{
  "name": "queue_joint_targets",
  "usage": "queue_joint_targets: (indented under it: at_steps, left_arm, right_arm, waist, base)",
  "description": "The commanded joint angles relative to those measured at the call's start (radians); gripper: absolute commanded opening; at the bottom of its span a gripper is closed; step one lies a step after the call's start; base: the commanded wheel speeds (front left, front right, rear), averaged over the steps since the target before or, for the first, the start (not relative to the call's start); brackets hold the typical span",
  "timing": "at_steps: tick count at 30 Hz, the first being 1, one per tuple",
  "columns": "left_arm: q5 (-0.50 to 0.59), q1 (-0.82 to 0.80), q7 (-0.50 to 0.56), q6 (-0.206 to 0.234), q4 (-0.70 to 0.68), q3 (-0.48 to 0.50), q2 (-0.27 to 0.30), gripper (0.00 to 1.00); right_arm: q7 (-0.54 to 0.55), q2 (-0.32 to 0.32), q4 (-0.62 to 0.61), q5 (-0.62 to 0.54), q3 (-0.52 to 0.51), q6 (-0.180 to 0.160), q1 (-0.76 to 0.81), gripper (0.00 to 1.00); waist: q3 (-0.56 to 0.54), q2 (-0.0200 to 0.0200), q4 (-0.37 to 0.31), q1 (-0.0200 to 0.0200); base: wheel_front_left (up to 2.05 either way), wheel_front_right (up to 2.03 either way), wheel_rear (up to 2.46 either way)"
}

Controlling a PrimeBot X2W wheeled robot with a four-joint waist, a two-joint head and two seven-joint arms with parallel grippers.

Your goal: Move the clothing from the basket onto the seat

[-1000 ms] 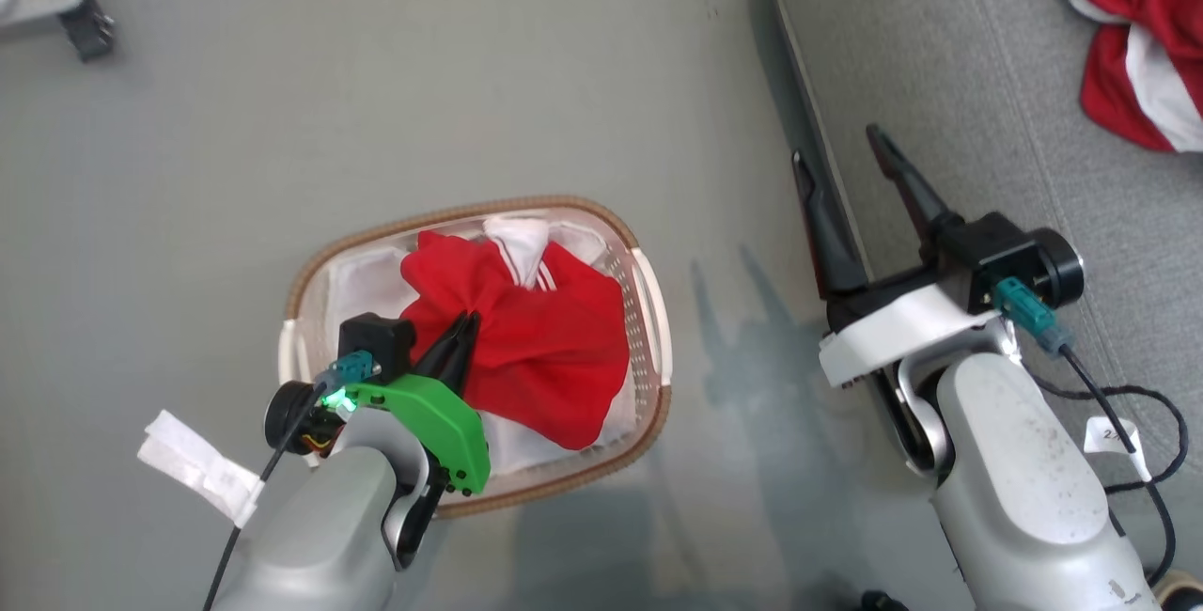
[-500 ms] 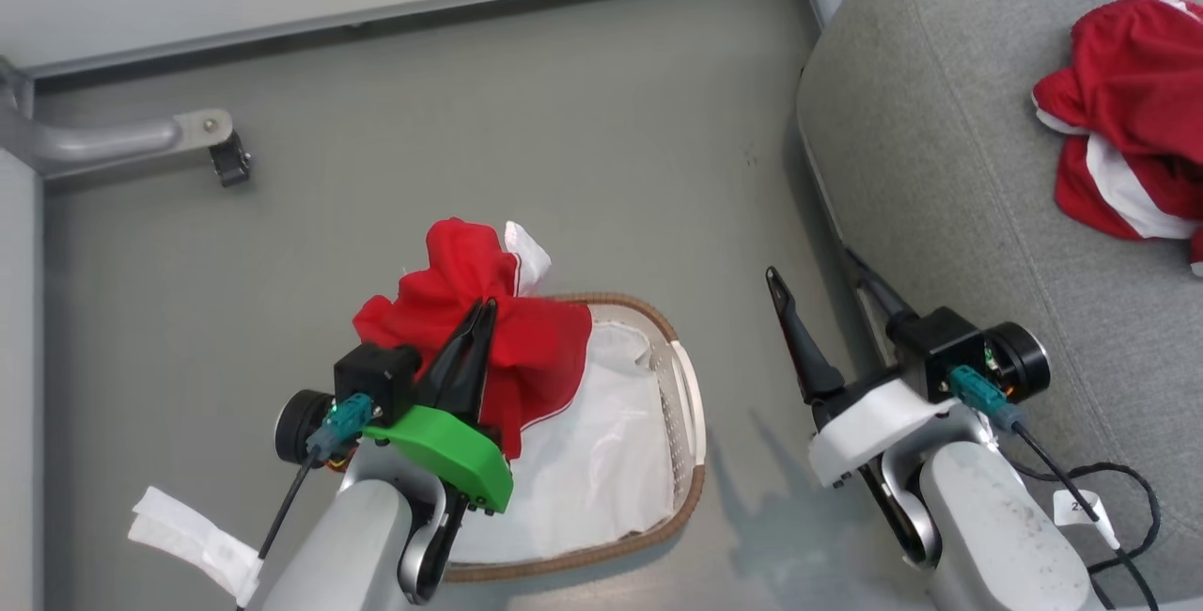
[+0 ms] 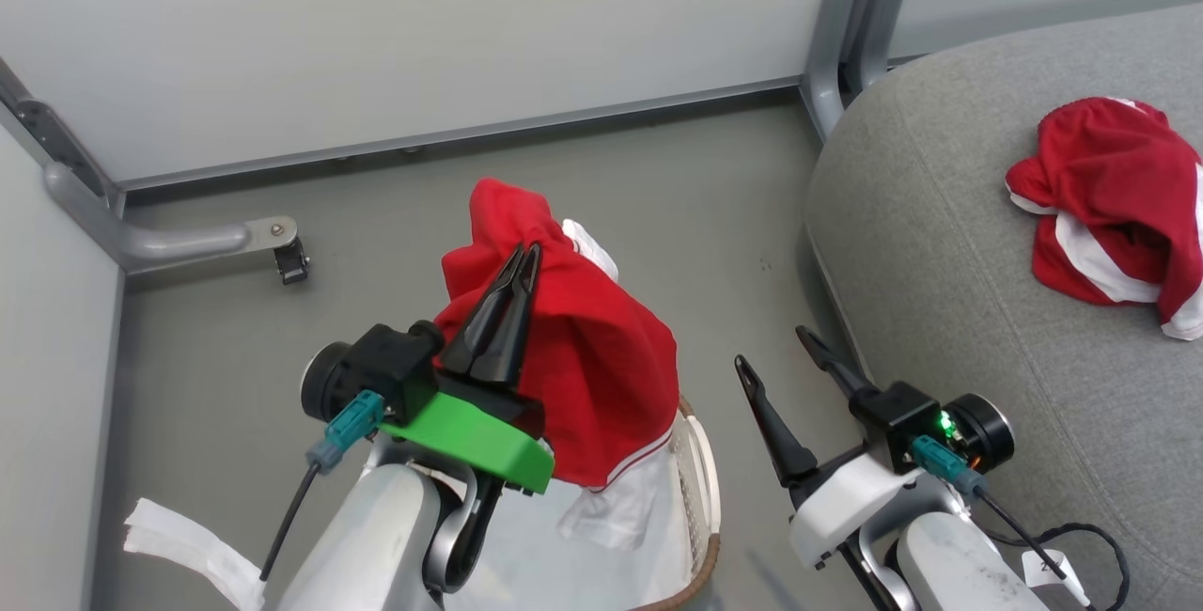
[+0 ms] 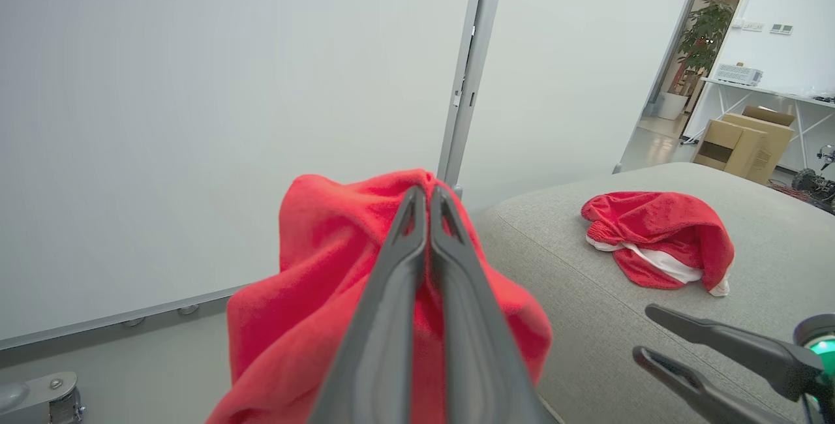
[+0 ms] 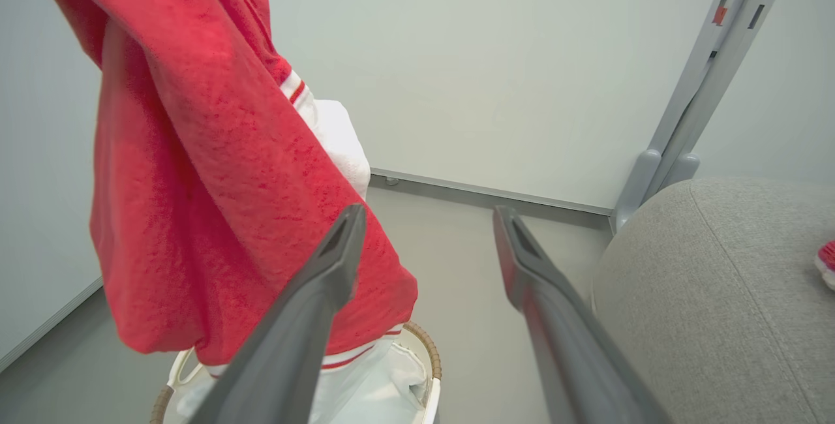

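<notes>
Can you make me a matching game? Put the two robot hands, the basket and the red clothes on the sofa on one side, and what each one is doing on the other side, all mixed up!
Things:
1. left gripper
2. right gripper
3. basket
4. crumpled red garment

States:
A. lying on the grey seat
B. open, holding nothing
C. standing on the floor
D. shut on the hanging red garment

Pairs: 1-D, 2-B, 3-C, 4-A
</notes>
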Motion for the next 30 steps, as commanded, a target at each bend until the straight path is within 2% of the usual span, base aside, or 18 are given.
queue_joint_targets:
  at_steps: [1, 7, 14, 21, 24, 25, 26, 27, 30]
  left_arm:
    - [0.016, 0.017, -0.003, -0.002, -0.015, -0.005, 0.002, 0.00]
    - [0.021, 0.020, -0.004, -0.002, -0.074, -0.025, -0.005, 0.00]
    - [0.028, 0.013, -0.004, -0.002, -0.104, -0.051, -0.014, 0.00]
    - [0.008, -0.011, -0.004, -0.002, -0.116, -0.107, -0.021, 0.00]
    - [0.002, -0.011, -0.004, -0.002, -0.115, -0.135, -0.024, 0.00]
    - [-0.004, -0.011, -0.004, -0.002, -0.116, -0.138, -0.024, 0.00]
    - [-0.007, -0.011, -0.004, -0.002, -0.118, -0.143, -0.025, 0.00]
    - [-0.011, -0.010, -0.004, -0.002, -0.118, -0.141, -0.026, 0.00]
    - [-0.014, -0.005, -0.004, -0.002, -0.114, -0.138, -0.028, 0.00]
  right_arm:
    - [-0.002, -0.003, -0.002, 0.007, 0.007, -0.001, 0.016, 1.00]
    - [-0.002, -0.002, -0.044, 0.020, 0.052, -0.001, 0.008, 1.00]
    - [-0.002, -0.020, -0.076, 0.018, 0.176, -0.001, -0.063, 1.00]
    - [-0.002, -0.004, 0.028, 0.025, 0.276, -0.001, -0.154, 1.00]
    - [-0.002, 0.007, 0.083, 0.045, 0.278, -0.001, -0.175, 0.98]
    - [-0.002, 0.010, 0.096, 0.050, 0.272, -0.001, -0.176, 0.48]
    - [-0.002, 0.014, 0.106, 0.055, 0.265, -0.001, -0.180, 0.13]
    - [-0.002, 0.017, 0.114, 0.057, 0.260, -0.001, -0.182, 0.00]
    - [-0.002, 0.018, 0.118, 0.066, 0.233, -0.001, -0.179, 0.00]
  waist:
    - [-0.024, 0.0000, 0.000, 0.0001]
    - [-0.034, 0.0000, 0.006, 0.0001]
    - [-0.026, 0.0000, 0.026, 0.0001]
    - [-0.016, 0.0000, 0.075, 0.0001]
    - [-0.015, 0.0000, 0.100, 0.0001]
    - [-0.014, 0.0000, 0.106, 0.0001]
    - [-0.010, 0.0000, 0.113, 0.0001]
    - [-0.007, 0.0000, 0.118, 0.0001]
    - [0.001, 0.0000, 0.124, 0.0001]
  base:
    - [0.00, 0.00, 0.00]
    - [0.00, 0.00, 0.00]
    - [0.00, 0.00, 0.00]
    - [0.00, 0.00, 0.00]
    - [0.00, 0.00, 0.00]
    - [0.00, 0.00, 0.00]
    - [0.00, 0.00, 0.00]
    - [0.00, 0.00, 0.00]
    - [0.00, 0.00, 0.00]
